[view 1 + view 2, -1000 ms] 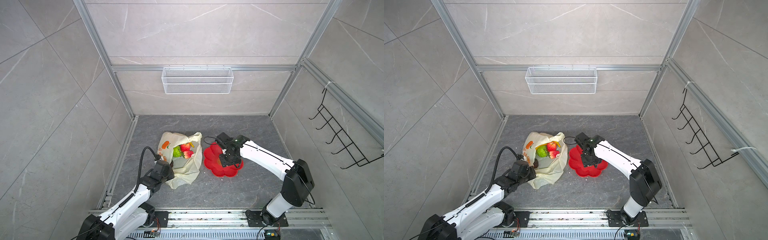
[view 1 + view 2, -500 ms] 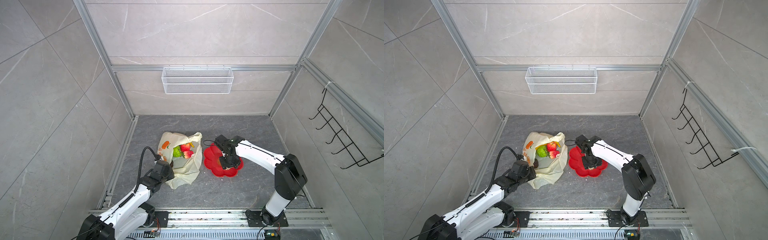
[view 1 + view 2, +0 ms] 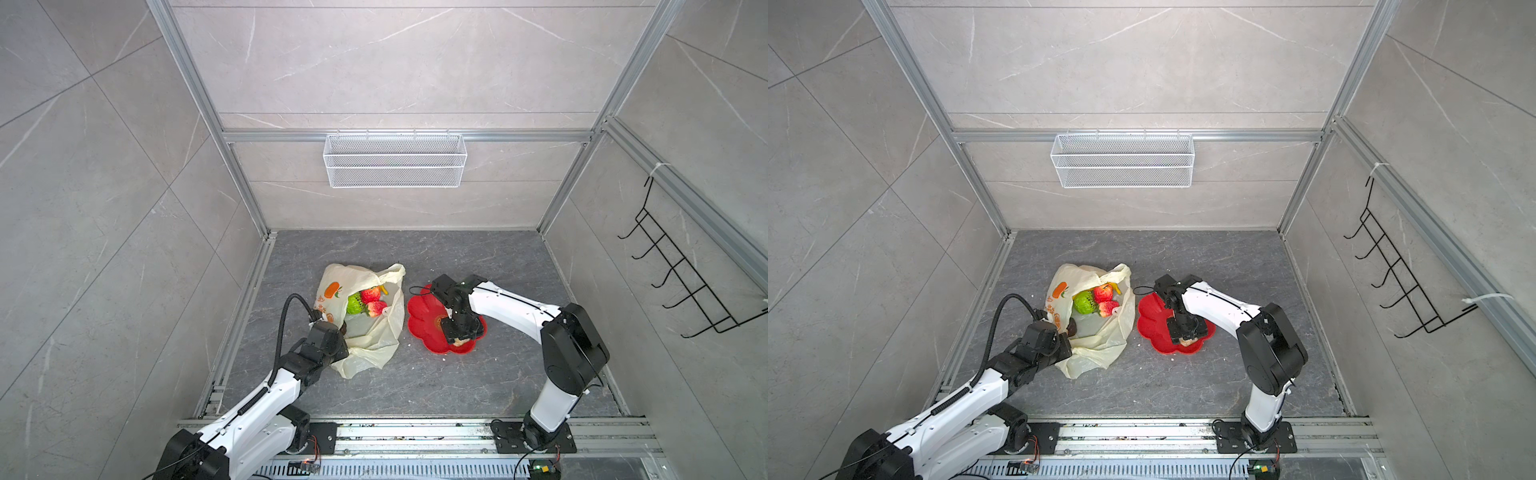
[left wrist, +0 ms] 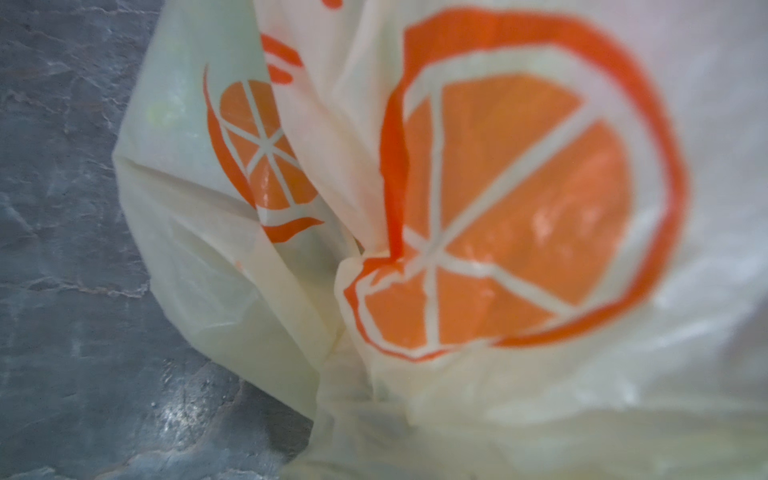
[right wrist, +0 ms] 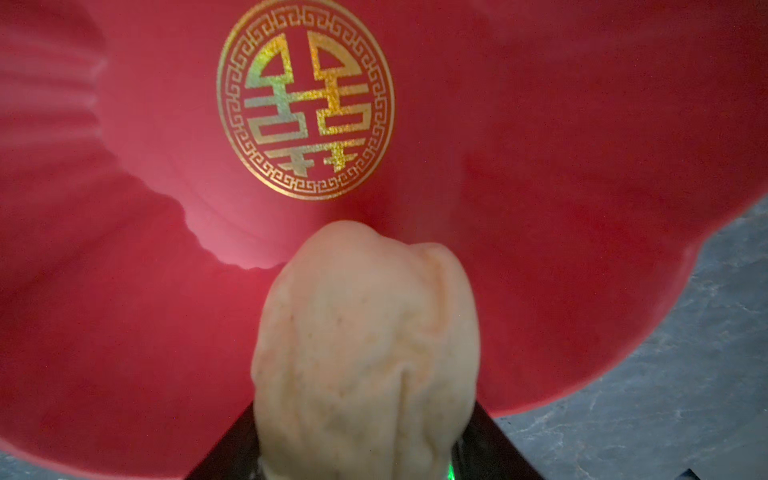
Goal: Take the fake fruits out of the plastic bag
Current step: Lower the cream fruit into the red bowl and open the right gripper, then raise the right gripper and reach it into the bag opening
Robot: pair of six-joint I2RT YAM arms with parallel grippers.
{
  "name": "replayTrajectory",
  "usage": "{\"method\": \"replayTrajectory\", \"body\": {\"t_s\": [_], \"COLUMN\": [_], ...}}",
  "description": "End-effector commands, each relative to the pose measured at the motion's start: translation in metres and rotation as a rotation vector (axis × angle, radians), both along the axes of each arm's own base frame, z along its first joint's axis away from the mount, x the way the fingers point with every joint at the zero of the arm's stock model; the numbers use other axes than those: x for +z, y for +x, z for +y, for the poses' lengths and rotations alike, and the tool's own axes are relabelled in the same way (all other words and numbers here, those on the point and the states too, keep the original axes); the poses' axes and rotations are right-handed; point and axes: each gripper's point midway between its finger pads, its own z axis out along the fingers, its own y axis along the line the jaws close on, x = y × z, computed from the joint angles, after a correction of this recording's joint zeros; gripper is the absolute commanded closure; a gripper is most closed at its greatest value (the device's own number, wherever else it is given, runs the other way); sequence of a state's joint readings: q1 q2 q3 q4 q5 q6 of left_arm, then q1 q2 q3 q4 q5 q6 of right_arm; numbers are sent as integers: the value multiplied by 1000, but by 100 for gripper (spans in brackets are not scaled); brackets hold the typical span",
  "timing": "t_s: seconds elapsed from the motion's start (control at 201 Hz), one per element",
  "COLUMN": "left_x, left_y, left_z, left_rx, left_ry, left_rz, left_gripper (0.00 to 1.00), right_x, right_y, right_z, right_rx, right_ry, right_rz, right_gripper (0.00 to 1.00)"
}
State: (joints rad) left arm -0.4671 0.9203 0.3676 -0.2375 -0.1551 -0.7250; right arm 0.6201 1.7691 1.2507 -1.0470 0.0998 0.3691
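Bimanual cell seen from above, with the red flower-shaped plate (image 3: 424,316) serving as the reference; the plate is lying on the grey floor (image 3: 415,374), and its gold emblem (image 5: 305,99) is showing in the right wrist view. The right gripper (image 3: 456,332) is hanging over the plate's near lobes, its black jaws pressing on both sides of the beige fruit (image 5: 365,340), which is filling the gap between them; the fruit is sitting on the rim side of the emblem, and whether it is touching the plate cannot be told. The plastic bag (image 3: 374,332) is lying just beside the plate, on its left in both top views, its mouth gaping; inside are showing the green bumpy fruit (image 3: 354,302), two red fruits (image 3: 370,295), the tip of a yellow banana (image 3: 384,289) and, farthest from the plate, a dark fruit (image 3: 1072,328). The left gripper (image 3: 1065,338) is closed on the bag's edge on the side away from the plate; in the left wrist view the orange-printed film (image 4: 519,208) is bunching toward it, the fingers themselves being hidden. The white wire-mesh basket (image 3: 395,162) is hanging on the back wall beyond the plate; the black hook rack (image 3: 681,286) is hanging on the side wall, well apart from the plate on its right.
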Motion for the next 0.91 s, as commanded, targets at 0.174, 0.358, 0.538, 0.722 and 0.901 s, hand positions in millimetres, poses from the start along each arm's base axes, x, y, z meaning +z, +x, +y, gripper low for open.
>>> {"method": "replayTrajectory", "body": {"t_s": [0.174,0.358,0.538,0.722,0.901], "left_x": [6,9,9,7,8], "left_y": [5,5,5,6,6], "left_z": [-2,1,2,0,-1], "left_rx": [-13,2,4,-5,-10], "left_ry": [3,7,4,10,7], "left_rz": [-32,-45,-51,-39,-38], "left_gripper": [100,100,100,100,100], "right_x": [1,7,9,23,50], "right_y": [-3,0,0,3,5], "right_z": [-8,-10,-10,-11,-9], "right_rx": [2,2,-1,-3,-8], "right_ry": [-12,-13,-9,-5,29], "right_rz": [-15,-50,-58,-86,-149], "right_gripper": [30,27,26,26,27]}}
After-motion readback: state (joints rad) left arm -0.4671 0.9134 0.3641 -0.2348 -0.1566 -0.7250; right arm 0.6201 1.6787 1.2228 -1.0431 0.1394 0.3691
